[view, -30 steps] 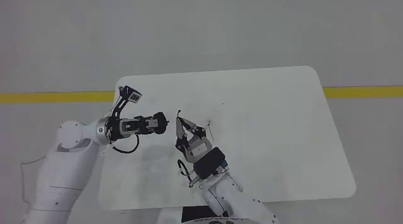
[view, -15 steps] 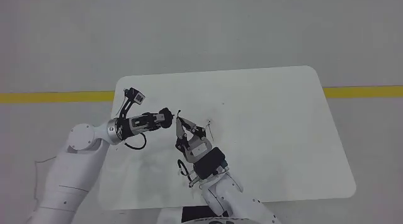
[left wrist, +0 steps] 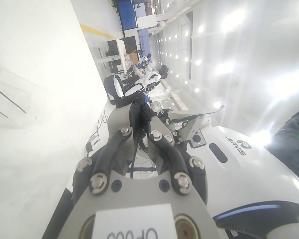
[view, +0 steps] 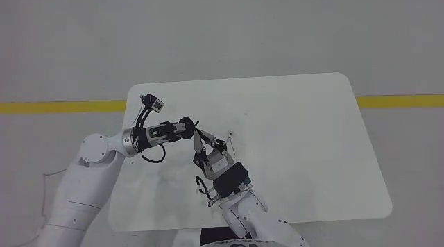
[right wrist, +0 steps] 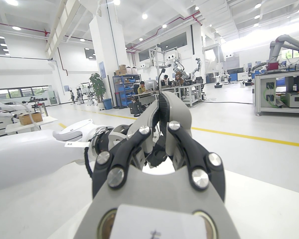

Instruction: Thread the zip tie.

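Note:
My right gripper is shut on a thin black zip tie that stands up out of the pads. The tie's small head is at its free end, seen as a dark tip in the top view. My left gripper comes in from the left with its pads pressed together, close beside that tip. A thin dark strand runs behind the left pads; I cannot tell whether it is held.
A clear tray with a few loose black zip ties lies on the white table, just right of the grippers. The table's rounded left edge is near the left arm.
My left gripper has moved right, from a gap away to right beside the tie's tip. The right gripper and its tie have stayed put.

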You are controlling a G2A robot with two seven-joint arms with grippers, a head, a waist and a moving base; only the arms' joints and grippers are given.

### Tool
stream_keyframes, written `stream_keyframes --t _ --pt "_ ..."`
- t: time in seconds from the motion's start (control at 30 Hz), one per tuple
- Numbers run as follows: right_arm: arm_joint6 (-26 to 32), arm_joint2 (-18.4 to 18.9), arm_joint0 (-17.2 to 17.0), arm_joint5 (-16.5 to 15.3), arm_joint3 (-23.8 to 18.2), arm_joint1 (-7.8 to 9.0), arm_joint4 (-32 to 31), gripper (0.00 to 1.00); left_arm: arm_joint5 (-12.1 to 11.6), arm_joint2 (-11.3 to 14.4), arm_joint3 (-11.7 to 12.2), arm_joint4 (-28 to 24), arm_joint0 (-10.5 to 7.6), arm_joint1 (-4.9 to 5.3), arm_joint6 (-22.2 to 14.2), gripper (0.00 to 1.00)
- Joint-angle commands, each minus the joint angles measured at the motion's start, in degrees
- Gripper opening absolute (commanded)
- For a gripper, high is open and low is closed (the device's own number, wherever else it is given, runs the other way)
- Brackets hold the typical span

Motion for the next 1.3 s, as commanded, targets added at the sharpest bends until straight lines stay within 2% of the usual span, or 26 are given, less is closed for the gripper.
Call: stream_keyframes --t 0.0,0.83,1.27 --pt "0.0 0.0 0.0 0.0 0.0 0.0 0.0 0.0 0.0 0.0 0.0 0.0 0.01 0.0 0.0 0.0" --pt "0.6 0.1 0.2 0.0 -0.2 0.02 -0.1 0.0 0.0 0.0 0.0 0.0 0.01 0.0 0.0 0.0" --pt "0.4 -2.2 2.5 5.7 3.0 -0.44 -3.1 0.0 0.0 0.0 0.0 0.0 0.01 0.0 0.0 0.0"
